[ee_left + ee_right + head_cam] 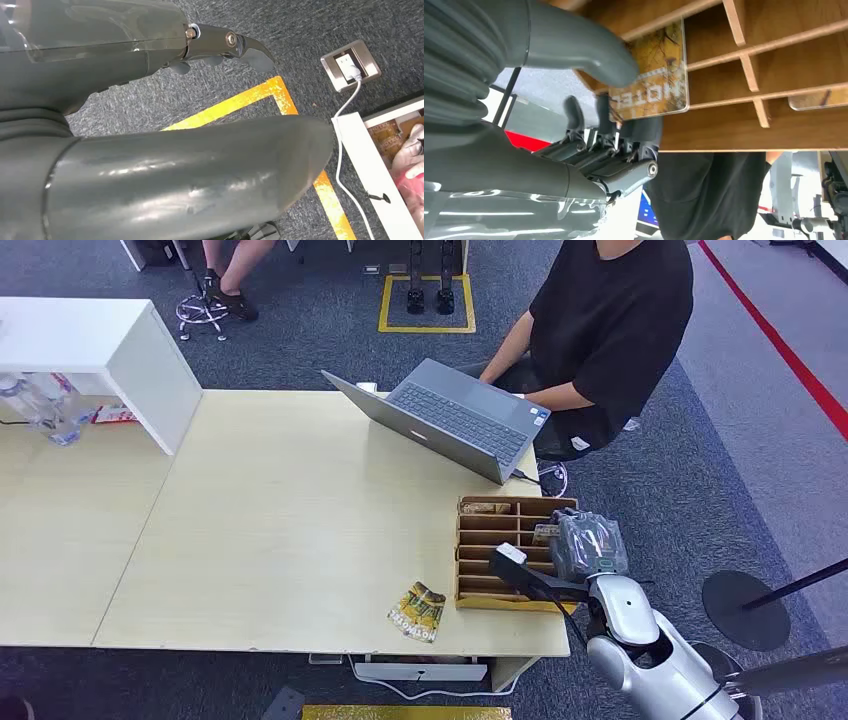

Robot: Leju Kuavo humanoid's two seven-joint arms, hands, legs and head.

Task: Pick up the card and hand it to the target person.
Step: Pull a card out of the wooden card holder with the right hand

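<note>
Hand first: your right hand [599, 120] pinches a card [656, 80] between its thick thumb and darker fingers [574, 112], the card printed "HOTEL" and sitting at a slot of the wooden organizer [774, 65]. In the head view that right hand [588, 545] hangs over the right side of the organizer [505, 555], which stands at the near right corner of the counter [280, 520]. Your left hand [220, 47] hangs over grey carpet with a yellow floor marking [240, 102] beneath it; its fingers are curled in with nothing in them. A few fanned-out cards lie flat on the counter just left of the organizer, near the front edge. Farther back, an open laptop [455, 420] sits on the counter, and a person in a black shirt [610, 330] is seated behind it at the far right edge. A white box [100, 350] and bottles [45, 405] stand at the far left.
</note>
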